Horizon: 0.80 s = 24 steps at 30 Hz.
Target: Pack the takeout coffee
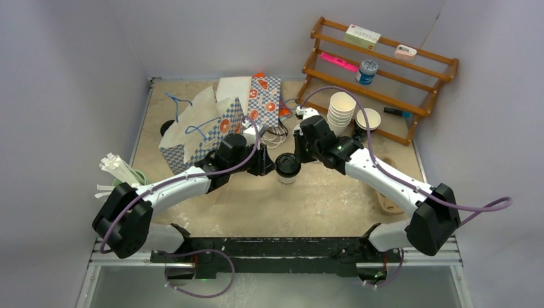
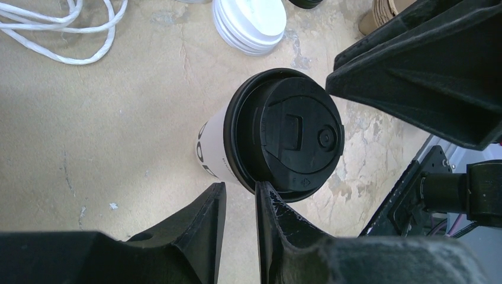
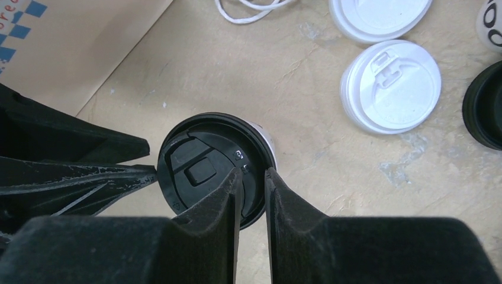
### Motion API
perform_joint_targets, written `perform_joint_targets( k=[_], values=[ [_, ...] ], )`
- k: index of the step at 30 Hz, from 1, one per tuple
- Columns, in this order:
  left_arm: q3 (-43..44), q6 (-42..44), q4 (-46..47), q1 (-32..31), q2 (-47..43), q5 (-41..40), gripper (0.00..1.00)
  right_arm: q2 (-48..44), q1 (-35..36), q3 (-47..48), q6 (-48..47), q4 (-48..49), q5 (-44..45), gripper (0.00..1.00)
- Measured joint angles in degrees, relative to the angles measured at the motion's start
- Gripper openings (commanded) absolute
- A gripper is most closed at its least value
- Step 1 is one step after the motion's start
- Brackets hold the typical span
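A tan, scuffed table (image 1: 321,199) is shown. A coffee cup (image 1: 287,168) is seen at its centre, with white lids (image 3: 391,86) and white cord (image 2: 59,29) lying just above it. Checked bags (image 1: 192,138) are placed at upper left, while a cup stack (image 1: 340,110) and a wooden rack (image 1: 385,70) are set at upper right

We see two robot arms, white shells between bulky black joint housings: left arm (image 1: 173,185) lower left, right arm (image 1: 385,174) lower right. A lilac cable (image 1: 333,88) trails along each. A black base rail (image 1: 269,247) spans bottom centre. Fingers (image 2: 201,231) are matte black wedges, scuffed pale.
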Motion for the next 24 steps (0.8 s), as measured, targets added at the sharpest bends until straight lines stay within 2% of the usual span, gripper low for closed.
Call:
perform_joint_targets(
  k=[24],
  values=[
    [0.2,0.0,0.5,0.0,1.2,0.2,0.27,2.3,-2.0,0.0,0.5,0.0,-6.2,0.22]
  ],
)
